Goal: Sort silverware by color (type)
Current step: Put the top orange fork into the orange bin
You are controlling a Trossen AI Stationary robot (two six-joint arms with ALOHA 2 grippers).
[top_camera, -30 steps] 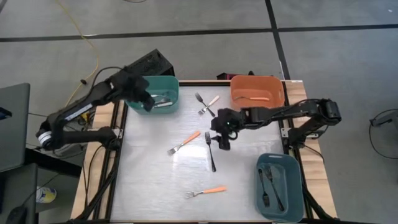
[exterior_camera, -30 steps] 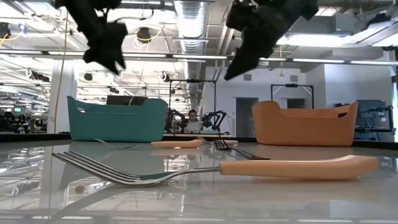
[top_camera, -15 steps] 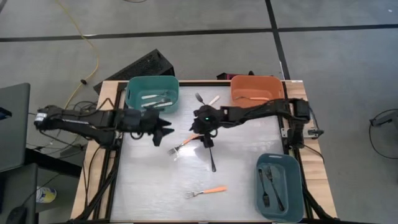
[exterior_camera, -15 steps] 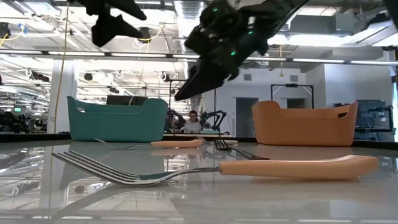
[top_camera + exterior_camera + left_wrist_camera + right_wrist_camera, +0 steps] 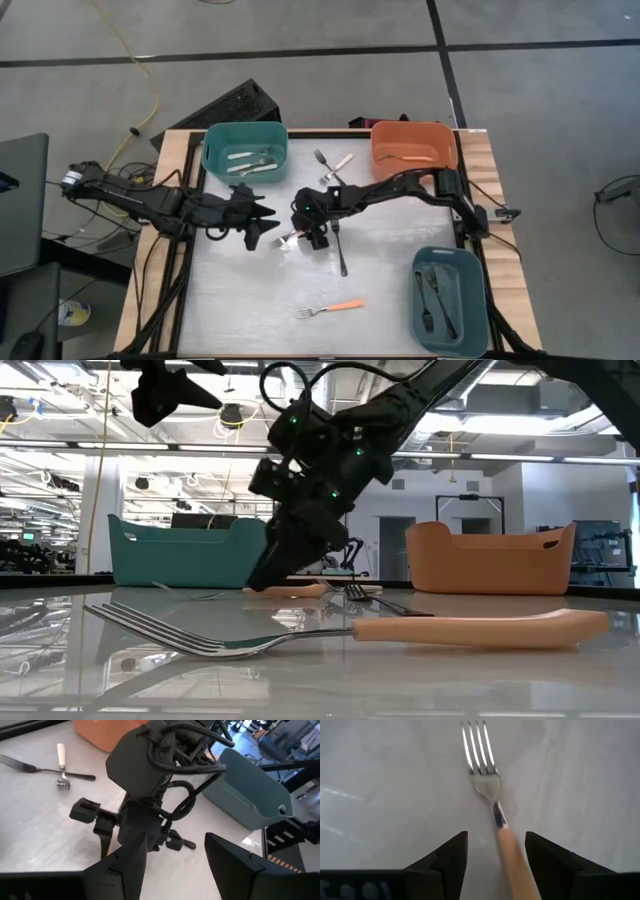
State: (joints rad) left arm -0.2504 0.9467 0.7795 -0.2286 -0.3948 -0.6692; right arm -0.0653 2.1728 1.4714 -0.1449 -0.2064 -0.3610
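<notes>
An orange-handled fork [image 5: 497, 815] lies flat on the table's middle [image 5: 284, 240], tines toward the left. My right gripper [image 5: 496, 840] is open low over it [image 5: 309, 230], one finger on each side of the orange handle, apart from it. My left gripper [image 5: 268, 228] is open and empty just left of that fork, higher up in the low view [image 5: 165, 395]. It faces my right gripper, which fills the left wrist view [image 5: 150, 785].
A teal bin [image 5: 212, 160] with white forks stands far left, an orange bin [image 5: 413, 133] with one orange fork far right, and a blue-grey bin [image 5: 470, 300] with black forks near right. Loose on the table are a black fork [image 5: 341, 250], an orange fork [image 5: 332, 308], and a crossed white and black pair [image 5: 332, 165].
My left gripper has left the teal bin and gone toward the table's near edge and middle, stopping beside the orange fork. My right gripper has gone toward the table's left edge and down, until its open fingers straddle that fork's handle. The forks have not moved.
</notes>
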